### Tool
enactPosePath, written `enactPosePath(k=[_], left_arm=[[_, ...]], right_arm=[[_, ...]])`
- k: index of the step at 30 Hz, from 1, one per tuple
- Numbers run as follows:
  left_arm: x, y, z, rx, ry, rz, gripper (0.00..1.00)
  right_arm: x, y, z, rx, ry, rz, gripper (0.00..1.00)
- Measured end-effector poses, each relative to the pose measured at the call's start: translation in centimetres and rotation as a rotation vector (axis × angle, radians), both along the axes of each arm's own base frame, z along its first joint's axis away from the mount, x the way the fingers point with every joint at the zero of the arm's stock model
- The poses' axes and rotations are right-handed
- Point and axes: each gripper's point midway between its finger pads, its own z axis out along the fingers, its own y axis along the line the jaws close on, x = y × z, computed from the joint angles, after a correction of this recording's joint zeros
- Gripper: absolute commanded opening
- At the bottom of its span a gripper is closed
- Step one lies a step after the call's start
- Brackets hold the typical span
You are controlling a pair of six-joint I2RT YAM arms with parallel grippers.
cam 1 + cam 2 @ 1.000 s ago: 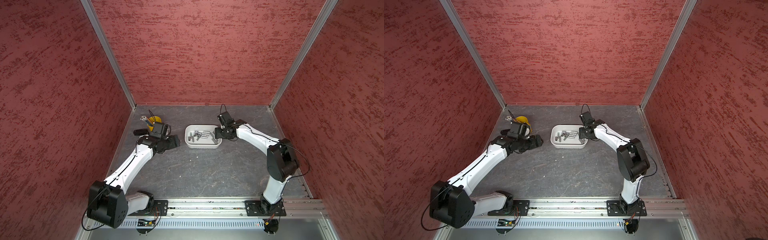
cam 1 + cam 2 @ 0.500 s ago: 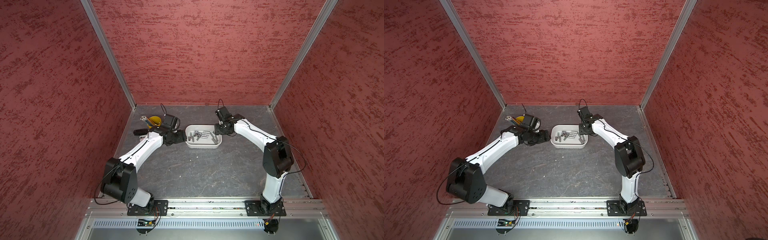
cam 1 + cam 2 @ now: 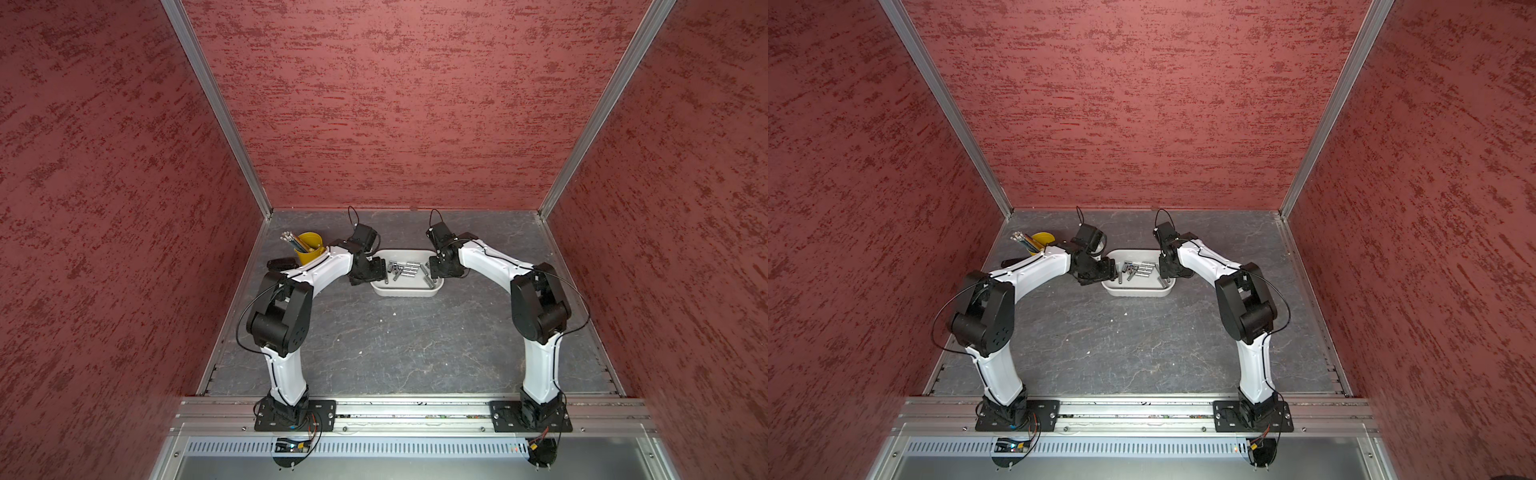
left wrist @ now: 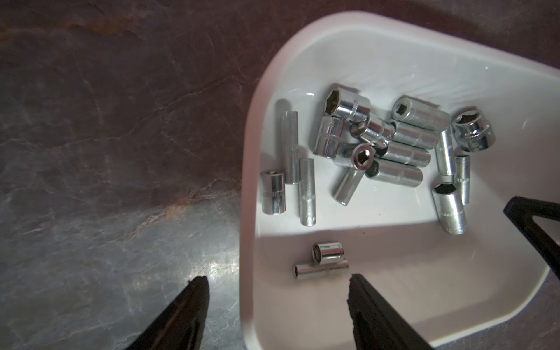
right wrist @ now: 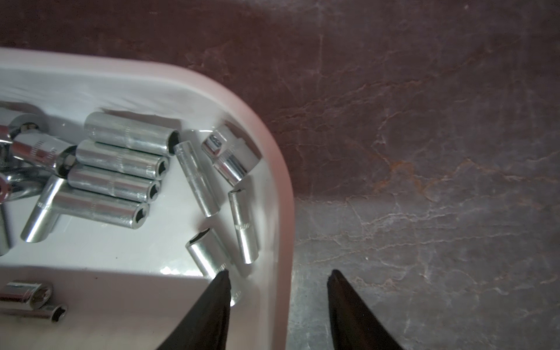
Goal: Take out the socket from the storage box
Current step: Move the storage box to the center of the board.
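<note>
The white storage box (image 3: 405,291) (image 3: 1138,293) stands on the grey table and holds several chrome sockets (image 4: 378,145) (image 5: 121,169). My left gripper (image 3: 376,270) (image 4: 276,278) is open and straddles the box's left end rim, one finger over the table and one inside. Two small sockets (image 4: 328,253) lie just ahead of the inside finger. My right gripper (image 3: 434,270) (image 5: 278,273) is open and straddles the right end rim. Its inner fingertip (image 5: 222,281) sits against a short socket (image 5: 207,251). Neither gripper holds anything.
A yellow cup of pencils (image 3: 309,247) stands behind my left forearm, and a black object (image 3: 280,263) lies beside it. Red walls close in the back and both sides. A metal rail (image 3: 415,415) runs along the front.
My left arm has swung from beside the yellow cup to the box's left end. Both pairs of jaws have narrowed. My right gripper has settled over the right end rim.
</note>
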Motion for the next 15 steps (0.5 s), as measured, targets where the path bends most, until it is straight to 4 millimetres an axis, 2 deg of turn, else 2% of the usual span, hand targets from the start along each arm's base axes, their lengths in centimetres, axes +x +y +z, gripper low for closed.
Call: enactPosePath(k=[7,11,15], left_arm=[[0.2,0.4,-1.3,0.054,0.018,0.013,0.66],[-0.7,1.0,-2.3,0.083,0.043,0.017,0.66],[-2.6,1.3,-3.2,0.095,0.078,0.012,0.66]], right_arm=[[-0.2,-1.5,-0.3,-0.004,0.031,-0.042,0.54],[-0.6,-1.7,-0.8,-0.005,0.049,-0.044,0.53],[-2.0,-1.9,-2.1,0.001,0.083,-0.037,0.53]])
